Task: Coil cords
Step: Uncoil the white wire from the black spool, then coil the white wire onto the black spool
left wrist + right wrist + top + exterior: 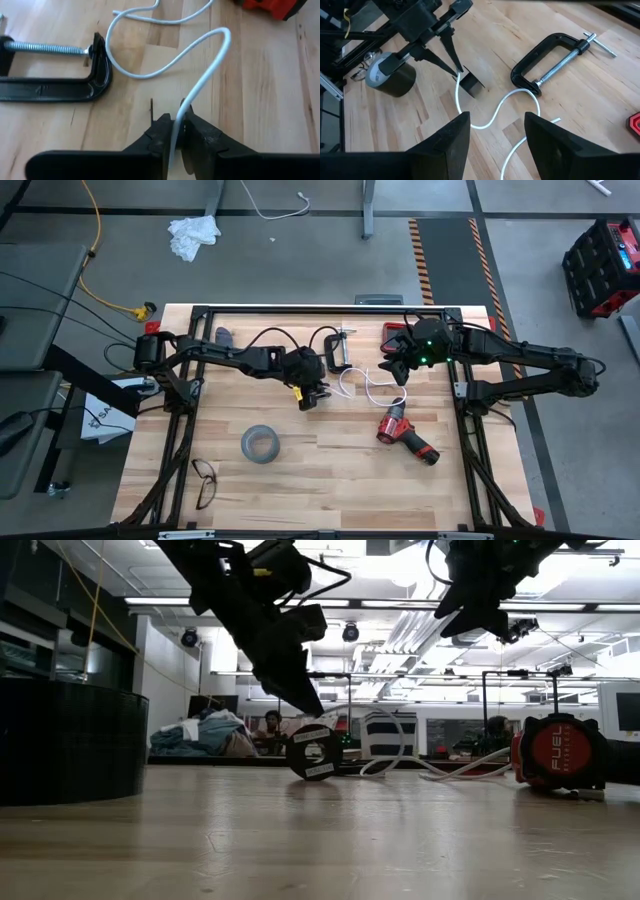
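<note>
In the high view the C-clamp (337,352) lies near the table's (300,490) back edge, about midway across. Just right of it the white cable (365,388) snakes over the boards, one end running to the disc (313,752), which stands on edge beside the left gripper (318,397) in front of the clamp. The right gripper (398,370) hangs above the cable's right part. The drill (405,435) lies in front of that gripper, right of centre. The tape roll (259,444) sits left of the drill and nearer the front; the glasses (204,482) lie at the front-left corner, seemingly folded open.
</note>
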Controlling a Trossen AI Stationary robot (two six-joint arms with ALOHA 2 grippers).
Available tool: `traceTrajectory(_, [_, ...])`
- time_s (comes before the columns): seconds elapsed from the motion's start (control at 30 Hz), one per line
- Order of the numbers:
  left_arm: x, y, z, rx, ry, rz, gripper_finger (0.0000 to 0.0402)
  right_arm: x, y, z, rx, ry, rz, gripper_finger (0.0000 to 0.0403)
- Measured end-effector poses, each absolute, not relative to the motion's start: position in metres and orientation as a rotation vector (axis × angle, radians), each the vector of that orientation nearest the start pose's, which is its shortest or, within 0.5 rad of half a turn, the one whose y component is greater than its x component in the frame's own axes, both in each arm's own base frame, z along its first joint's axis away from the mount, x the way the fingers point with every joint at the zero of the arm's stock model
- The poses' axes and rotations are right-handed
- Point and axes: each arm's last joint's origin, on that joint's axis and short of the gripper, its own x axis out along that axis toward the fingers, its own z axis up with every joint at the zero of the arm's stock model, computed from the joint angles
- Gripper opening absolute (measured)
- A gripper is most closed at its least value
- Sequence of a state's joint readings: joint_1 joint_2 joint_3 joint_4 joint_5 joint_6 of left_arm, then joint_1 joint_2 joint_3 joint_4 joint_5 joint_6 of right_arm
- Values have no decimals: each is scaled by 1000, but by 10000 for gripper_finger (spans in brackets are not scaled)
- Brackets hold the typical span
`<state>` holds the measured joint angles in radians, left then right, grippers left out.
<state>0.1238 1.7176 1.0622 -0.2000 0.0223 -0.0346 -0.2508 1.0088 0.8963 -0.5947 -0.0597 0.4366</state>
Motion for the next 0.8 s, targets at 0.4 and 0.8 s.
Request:
traceTrajectory(0.4, [348, 42, 188, -153, 881, 97, 107, 197, -49, 296, 526, 651, -334, 183])
traceTrajectory(0.8, [326, 37, 217, -166, 902, 82, 108, 222, -30, 273, 650, 827, -119, 183])
